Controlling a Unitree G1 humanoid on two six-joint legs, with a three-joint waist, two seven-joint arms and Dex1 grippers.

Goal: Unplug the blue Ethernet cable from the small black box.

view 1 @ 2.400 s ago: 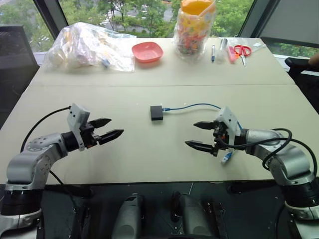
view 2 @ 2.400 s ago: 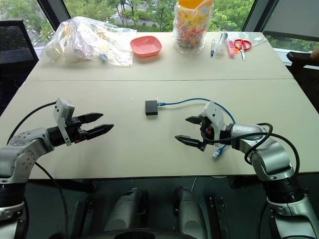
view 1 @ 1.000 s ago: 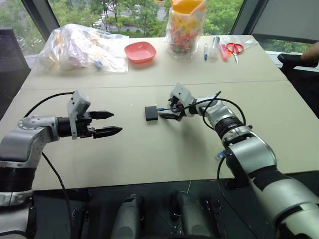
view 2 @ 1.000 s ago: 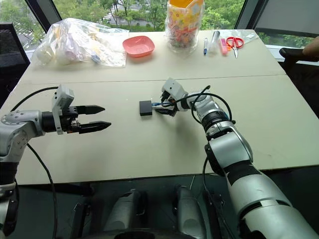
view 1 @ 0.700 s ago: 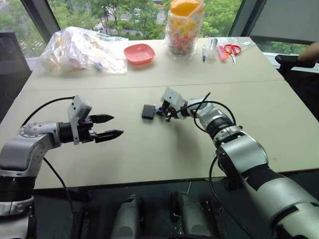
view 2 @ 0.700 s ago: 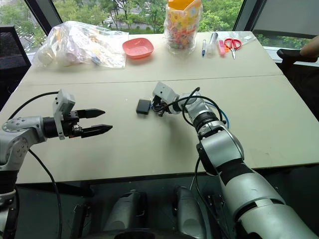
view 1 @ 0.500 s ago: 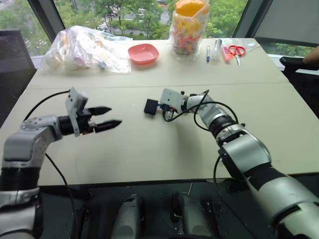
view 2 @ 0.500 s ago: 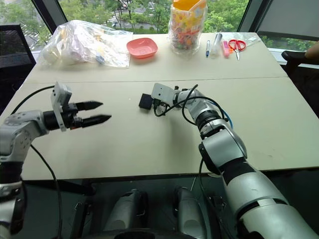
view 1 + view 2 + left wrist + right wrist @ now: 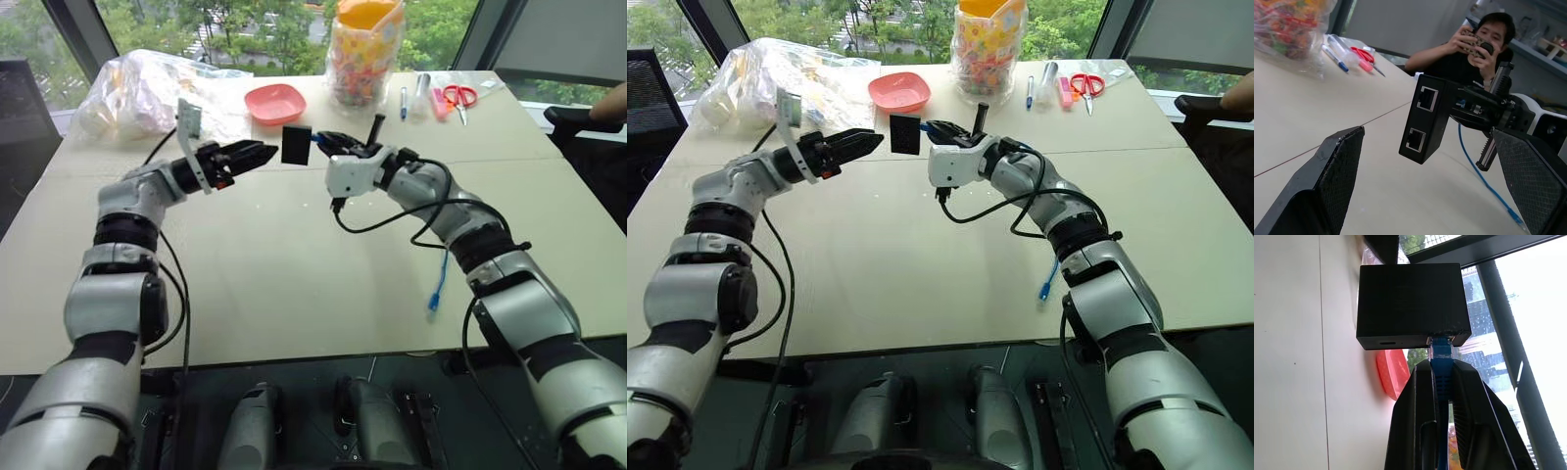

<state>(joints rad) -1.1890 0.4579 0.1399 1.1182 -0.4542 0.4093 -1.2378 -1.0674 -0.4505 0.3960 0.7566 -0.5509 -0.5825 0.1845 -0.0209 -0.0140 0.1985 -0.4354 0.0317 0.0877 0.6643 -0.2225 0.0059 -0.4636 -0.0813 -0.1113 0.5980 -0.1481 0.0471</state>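
Right tool (image 9: 933,128) clamped on the cable (image 9: 1440,355) at its plug, box (image 9: 904,133) hanging off it above the table (image 9: 921,255).
The box is held between both tools; the left tool (image 9: 860,140), spread wide, is just left of it. The cable's axis runs left to right, so the box must be gripped and drawn leftward.

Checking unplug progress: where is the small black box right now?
In the head views, the small black box hangs above the table, on the blue Ethernet cable pinched by the right gripper, facing the open left gripper.
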